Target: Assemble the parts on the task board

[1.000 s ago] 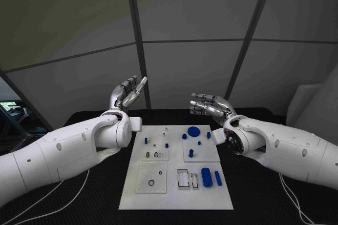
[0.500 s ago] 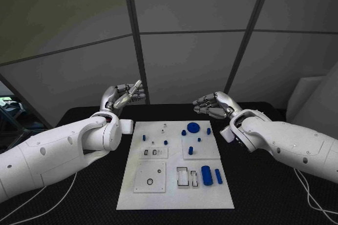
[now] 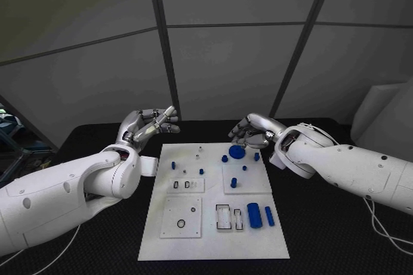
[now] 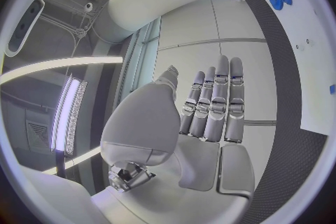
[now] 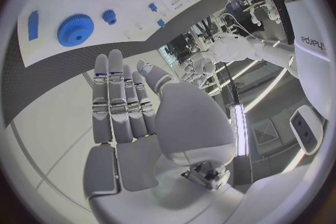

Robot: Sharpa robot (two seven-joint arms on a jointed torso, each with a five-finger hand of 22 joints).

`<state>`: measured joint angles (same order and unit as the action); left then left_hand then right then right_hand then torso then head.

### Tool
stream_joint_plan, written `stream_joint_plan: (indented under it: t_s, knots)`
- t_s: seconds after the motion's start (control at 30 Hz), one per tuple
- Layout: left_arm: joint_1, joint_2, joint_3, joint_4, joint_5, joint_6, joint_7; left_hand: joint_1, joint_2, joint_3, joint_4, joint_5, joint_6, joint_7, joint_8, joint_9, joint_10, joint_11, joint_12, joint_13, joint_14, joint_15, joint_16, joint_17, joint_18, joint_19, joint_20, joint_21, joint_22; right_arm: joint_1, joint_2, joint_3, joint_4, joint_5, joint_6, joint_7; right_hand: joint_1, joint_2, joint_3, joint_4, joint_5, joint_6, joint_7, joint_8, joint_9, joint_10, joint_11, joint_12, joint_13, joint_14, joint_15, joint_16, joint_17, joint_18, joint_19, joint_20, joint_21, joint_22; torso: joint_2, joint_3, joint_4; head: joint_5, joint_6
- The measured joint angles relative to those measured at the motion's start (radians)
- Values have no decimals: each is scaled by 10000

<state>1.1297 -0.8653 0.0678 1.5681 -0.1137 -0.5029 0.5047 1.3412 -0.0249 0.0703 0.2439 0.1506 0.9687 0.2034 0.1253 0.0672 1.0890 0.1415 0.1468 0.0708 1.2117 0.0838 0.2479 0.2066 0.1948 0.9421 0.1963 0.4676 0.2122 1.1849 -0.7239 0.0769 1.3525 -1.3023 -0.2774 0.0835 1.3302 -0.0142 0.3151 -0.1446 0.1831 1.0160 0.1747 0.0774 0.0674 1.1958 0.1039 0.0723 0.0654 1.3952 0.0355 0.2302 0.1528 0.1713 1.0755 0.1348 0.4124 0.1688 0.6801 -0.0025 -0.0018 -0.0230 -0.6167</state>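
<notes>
While both hold nothing, left hand (image 3: 148, 124) and right hand (image 3: 252, 132) hover, fingers extended, beyond the task board (image 3: 215, 239) bearing blue gear (image 3: 237, 152).

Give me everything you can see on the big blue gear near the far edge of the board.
The blue gear is a round, toothed disc with a raised hub at its middle, plastic by its look. It lies flat on the white task board, near the far edge on the robot's right side. Nothing grips it; the right hand hovers just beyond it, empty, fingers apart.
</notes>
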Motion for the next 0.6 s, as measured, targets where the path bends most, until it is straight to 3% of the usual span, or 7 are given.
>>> stream_joint_plan:
  t_s: [0.03, 0.13, 0.2, 0.37, 0.6]
  knots:
    - [-4, -28, 0, 74, -24, 36, -10, 0, 0, 0, 0, 0, 0, 0, -8, 0, 0, 0, -4, 0, 0, 0, 0, 0, -1, 31, -31, 16, 0, 24, 23, 1, 29, -293, 119, -147, -36, -203, -53, 53, 0, 198, -87, -48, 1, 240, -97, -46, 12, 450, -168, 476, 418, 0, 420, -229, 643, 353, 46, -8, 8, -9, 6]
    - [-13, -97, 0, 288, -92, 154, -49, 0, 0, 0, 0, 0, 35, 35, -55, 0, 0, 0, -5, 0, 0, 0, -23, 15, 0, 32, -31, 16, 8, 82, 96, 1, 89, -1180, 443, -594, -79, -264, -57, 145, 0, 307, -177, -50, 0, 384, -211, -49, 12, 668, -322, 1309, 1067, 0, 742, -456, 1450, 803, 181, -28, 37, -36, 34]
    - [-18, -123, 0, 383, -124, 215, -67, 0, 0, -3, -3, 0, 35, 35, -55, 1, 0, 0, -57, 0, 0, 0, -76, 29, -1, 32, -31, 16, 8, 105, 146, 1, 107, -1662, 602, -837, -75, -398, -21, 181, 0, 306, -177, -89, 0, 390, -218, -49, 12, 683, -338, 1733, 1404, 0, 758, -472, 1773, 1005, 253, -39, 55, -58, 49]
    - [-22, -143, 2, 535, -183, 343, -99, 0, 0, -56, 2, 0, 35, 36, -94, 1, 34, 35, -57, 0, 0, 0, -86, 49, 0, 31, -31, 16, 15, 139, 263, 0, 187, -2644, 903, -1303, -66, -488, 162, 363, 49, 229, -173, -89, -1, 98, -174, -49, 12, 683, -338, 2736, 2197, -1, 719, -511, 2544, 1507, 411, -62, 88, -87, 89]
    - [-28, -140, 3, 579, -218, 445, -134, 0, 0, -83, 29, 0, 35, 35, -131, 1, 33, 35, -122, -8, 0, 1, -156, 82, -2, 67, 4, 75, 31, 150, 388, 0, 231, -3359, 1174, -1641, -134, -691, 384, 586, 49, 82, -180, -88, -2, -100, -157, -48, 12, 683, -338, 4615, 3688, -1, 609, -474, 3514, 2134, 530, -72, 115, -99, 119]
